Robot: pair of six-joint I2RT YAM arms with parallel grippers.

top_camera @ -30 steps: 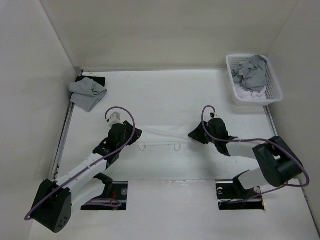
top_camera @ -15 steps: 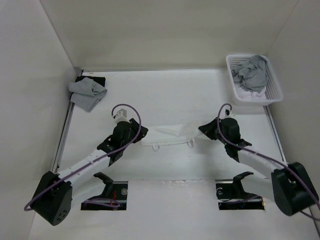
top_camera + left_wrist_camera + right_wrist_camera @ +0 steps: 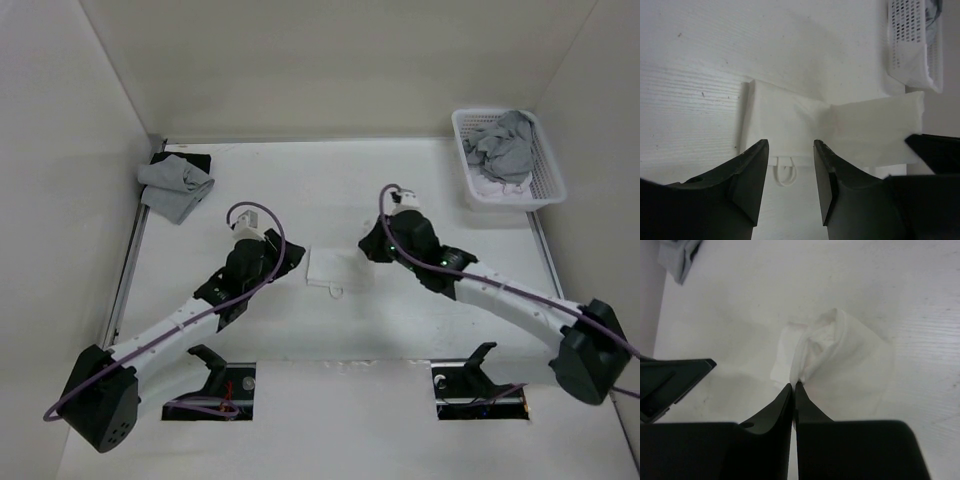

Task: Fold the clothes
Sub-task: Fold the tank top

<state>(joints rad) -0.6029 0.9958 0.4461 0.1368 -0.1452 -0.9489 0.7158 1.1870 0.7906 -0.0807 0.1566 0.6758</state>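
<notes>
The clothes (image 3: 330, 266) are one white garment lying part-folded on the white table between my two grippers. In the left wrist view the right part of the clothes (image 3: 785, 122) is lifted, and a thin cord loop (image 3: 785, 175) sticks out at the near edge. My left gripper (image 3: 790, 150) is open well above the table by the garment's left end, holding nothing. Its place in the top view is the left end of the garment, left gripper (image 3: 296, 257). My right gripper (image 3: 794, 386) is shut on a bunched fold of the clothes (image 3: 840, 355), lifted a little over the right part, right gripper (image 3: 366, 250).
A white lattice basket (image 3: 545, 170) with grey cloth inside stands at the back right. A folded grey cloth (image 3: 175, 187) lies at the back left. White walls close in the table on three sides. Two dark cut-outs (image 3: 215, 390) sit at the near edge.
My right gripper has shut on the garment's right end and carried it left over the rest, shortening the strip. My left gripper has opened wider and let go, staying at the left end.
</notes>
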